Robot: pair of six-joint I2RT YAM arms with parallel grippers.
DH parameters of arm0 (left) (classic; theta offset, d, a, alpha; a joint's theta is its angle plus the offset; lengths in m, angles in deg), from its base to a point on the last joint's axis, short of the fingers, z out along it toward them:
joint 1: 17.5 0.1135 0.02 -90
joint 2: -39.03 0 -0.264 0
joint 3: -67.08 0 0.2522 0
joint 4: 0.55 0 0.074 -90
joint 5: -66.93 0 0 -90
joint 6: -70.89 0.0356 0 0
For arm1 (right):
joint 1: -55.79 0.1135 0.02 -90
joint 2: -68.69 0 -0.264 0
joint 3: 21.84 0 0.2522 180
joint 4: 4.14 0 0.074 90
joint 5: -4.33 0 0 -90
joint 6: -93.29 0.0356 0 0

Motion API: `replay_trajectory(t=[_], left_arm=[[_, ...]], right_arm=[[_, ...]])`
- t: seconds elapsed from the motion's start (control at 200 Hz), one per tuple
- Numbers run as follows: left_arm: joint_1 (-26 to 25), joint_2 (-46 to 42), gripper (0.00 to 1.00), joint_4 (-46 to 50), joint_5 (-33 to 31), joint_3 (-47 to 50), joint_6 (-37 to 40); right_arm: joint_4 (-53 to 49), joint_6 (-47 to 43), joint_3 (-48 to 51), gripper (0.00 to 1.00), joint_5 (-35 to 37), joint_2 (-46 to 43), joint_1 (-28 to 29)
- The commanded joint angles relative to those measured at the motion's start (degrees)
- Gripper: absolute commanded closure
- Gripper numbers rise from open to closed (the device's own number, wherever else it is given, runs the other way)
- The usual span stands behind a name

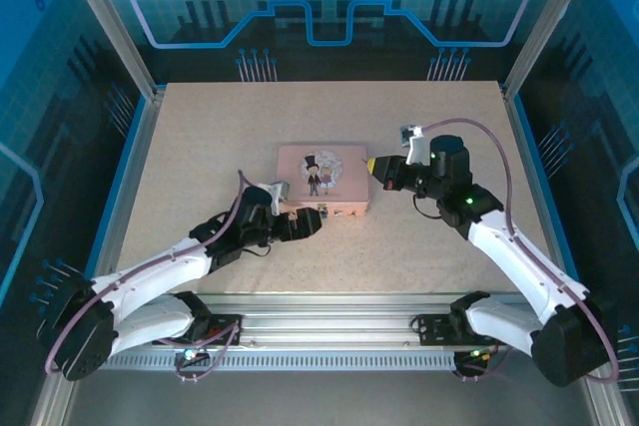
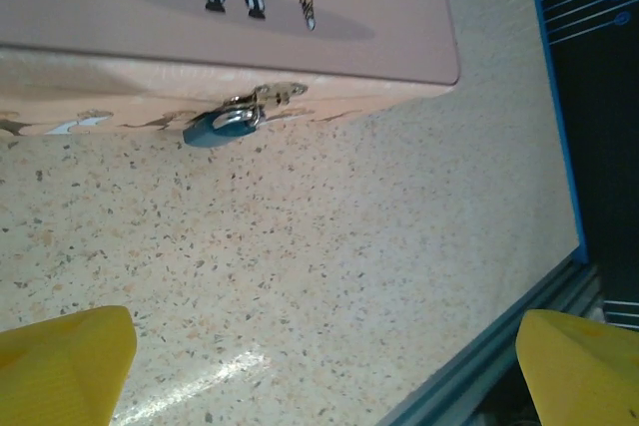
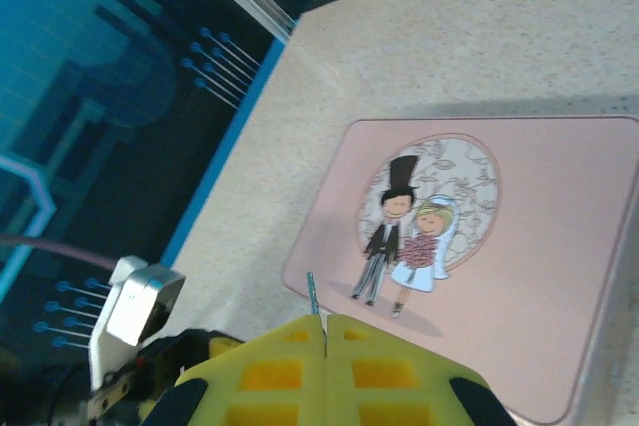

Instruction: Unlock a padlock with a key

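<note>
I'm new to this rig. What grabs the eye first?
A pink box with a cartoon couple sits mid-table. A tiny blue padlock sits at its near-side clasp. The right gripper, beside the box, pinches the thin key.

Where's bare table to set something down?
Far strip between the pink box and the back wall; wide patch of table left of the box. Crowded: box front, with padlock and left hand; box's right end, right hand holding the key.

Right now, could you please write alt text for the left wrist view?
A small blue padlock hangs on the front of a pink box on a speckled table. The left gripper is open, its yellow fingers at the bottom corners.
</note>
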Motion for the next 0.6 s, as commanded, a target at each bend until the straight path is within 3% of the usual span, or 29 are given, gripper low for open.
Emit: replay_trajectory(t=[0.0, 0.205, 0.595], left_arm=[[-2.2, 2.6, 0.01, -9.5, -5.8, 2.4, 2.2], [-3.6, 10.6, 0.01, -28.5, -8.0, 6.5, 7.2], [-5.2, 26.7, 0.01, -50.0, -12.0, 7.3, 18.0]], right_arm=[[-1.5, -4.1, -4.4, 1.0, 2.4, 3.2, -0.6], [-2.4, -7.9, -12.5, 1.0, 4.6, 13.3, -0.7], [-3.9, -11.2, -28.9, 1.0, 6.8, 33.5, -0.9]])
